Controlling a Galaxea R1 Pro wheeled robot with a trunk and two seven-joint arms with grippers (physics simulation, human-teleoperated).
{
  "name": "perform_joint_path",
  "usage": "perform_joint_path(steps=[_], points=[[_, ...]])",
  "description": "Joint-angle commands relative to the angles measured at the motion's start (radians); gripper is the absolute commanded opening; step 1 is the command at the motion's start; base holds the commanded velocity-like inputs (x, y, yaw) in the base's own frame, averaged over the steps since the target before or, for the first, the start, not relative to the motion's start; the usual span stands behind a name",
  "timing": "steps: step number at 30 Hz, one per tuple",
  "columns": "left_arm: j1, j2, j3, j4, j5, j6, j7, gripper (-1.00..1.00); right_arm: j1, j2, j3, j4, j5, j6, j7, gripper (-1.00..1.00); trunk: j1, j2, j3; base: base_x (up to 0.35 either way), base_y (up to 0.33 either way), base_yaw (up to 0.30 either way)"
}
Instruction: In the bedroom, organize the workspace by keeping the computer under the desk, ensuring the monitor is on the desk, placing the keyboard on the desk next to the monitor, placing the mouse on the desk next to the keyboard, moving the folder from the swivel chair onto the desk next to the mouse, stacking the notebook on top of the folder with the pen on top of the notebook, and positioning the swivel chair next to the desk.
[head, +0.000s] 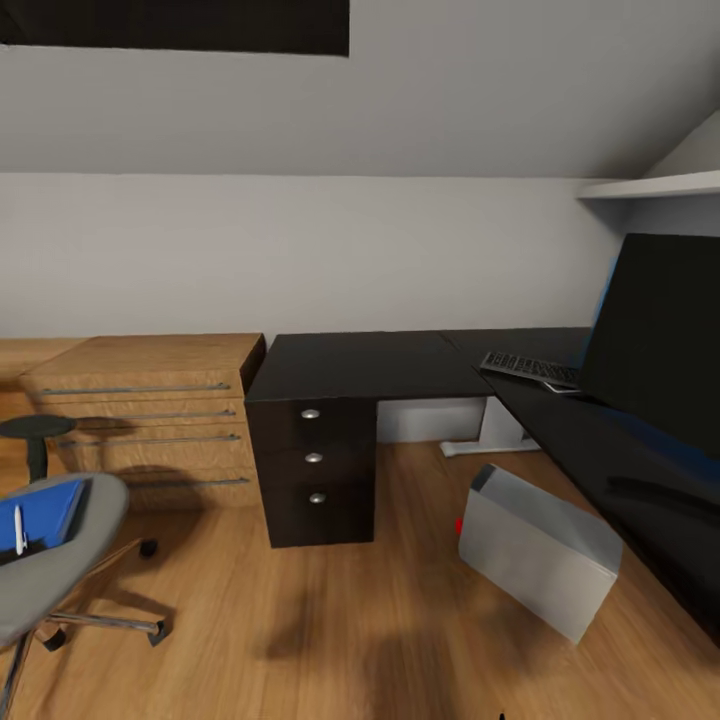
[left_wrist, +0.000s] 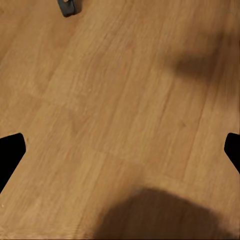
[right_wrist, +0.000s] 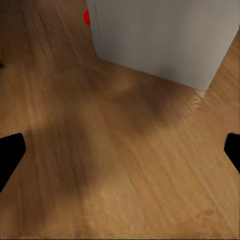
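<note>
While the swivel chair (head: 50, 560) is sitting at the far left with a blue folder (head: 45, 510) and the white pen (head: 18, 530) lying on its grey seat, a light-wood cabinet (head: 150, 415) is standing against the wall beside it. Next, the black table (head: 360, 365) is showing its three-drawer unit (head: 315, 470), the computer (head: 540, 550) is resting tilted on the wooden floor (head: 330, 620) just in front of it, and the keyboard (head: 530, 368) is lying on its top beside the monitor (head: 660, 335). Each wrist view is looking down at floorboards, the left pincer (left_wrist: 120, 150) and right pincer (right_wrist: 120, 150) both spread wide, gripping nothing.
</note>
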Motion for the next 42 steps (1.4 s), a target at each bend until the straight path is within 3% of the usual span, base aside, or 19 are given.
perform_joint_path(steps=[1,10,23,35,42], points=[[0.000,0.000,-0.001,-0.002,0.007,0.005,0.004,1.00,0.000,0.000,0.004,0.000,-0.001,-0.003,-0.005,1.00,-0.005,0.007,0.002,-0.334,-0.042,0.236],[0.000,0.000,-0.001,0.001,0.008,-0.061,0.004,1.00,0.000,0.013,0.007,0.001,0.005,-0.005,-0.004,1.00,-0.039,0.070,0.028,-0.340,-0.010,0.071],[0.000,-0.001,-0.001,0.002,0.007,-0.070,0.005,1.00,0.000,0.014,0.008,0.002,0.005,-0.006,-0.004,1.00,-0.089,0.161,0.069,-0.340,-0.035,0.051],[0.000,-0.001,-0.001,0.001,0.005,-0.070,0.005,1.00,0.000,0.014,0.008,0.002,0.005,-0.006,-0.004,1.00,-0.135,0.245,0.106,-0.296,-0.217,0.260],[0.000,-0.001,-0.001,0.002,0.005,-0.070,0.005,1.00,0.000,0.013,0.009,0.002,0.005,-0.006,-0.003,1.00,-0.162,0.294,0.128,-0.295,-0.204,0.023]])
